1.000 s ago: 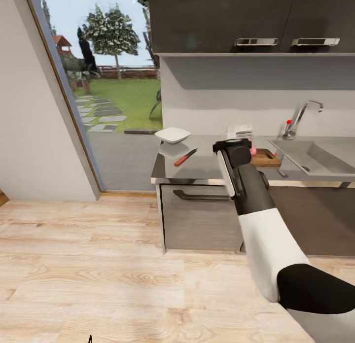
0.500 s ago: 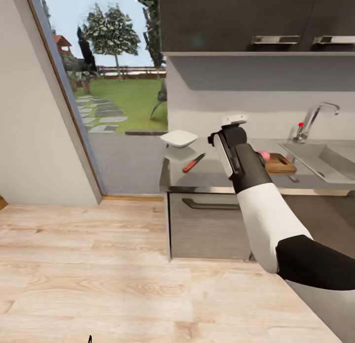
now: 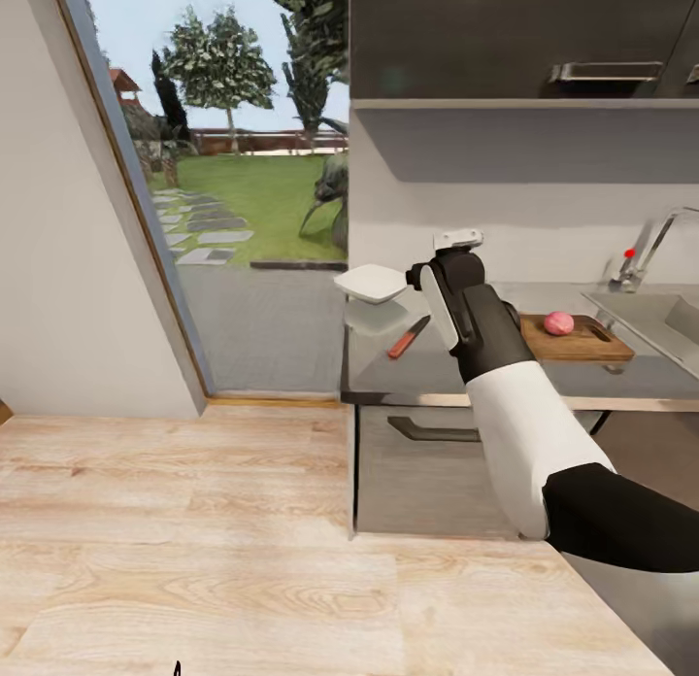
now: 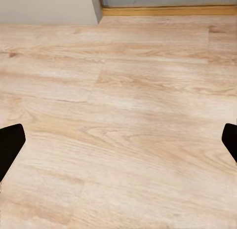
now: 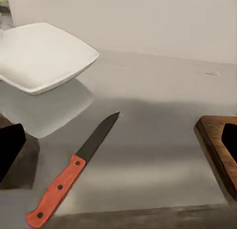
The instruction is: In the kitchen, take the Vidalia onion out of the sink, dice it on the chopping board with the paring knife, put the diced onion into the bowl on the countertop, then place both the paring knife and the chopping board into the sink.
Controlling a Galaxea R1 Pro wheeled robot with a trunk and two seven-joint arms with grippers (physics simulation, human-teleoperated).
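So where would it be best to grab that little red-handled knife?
By the red handle of the paring knife, coming from above: it lies flat on the countertop, handle toward the front edge, blade pointing to the wall. The open right tool hovers over it.

Bare countertop (image 5: pixel 163 140) lies open between my paring knife (image 5: pixel 69 177) and the chopping board (image 5: pixel 219 150); the bowl (image 5: pixel 42 56) crowds the knife's far side, and wall (image 5: pixel 148 21) closes in behind
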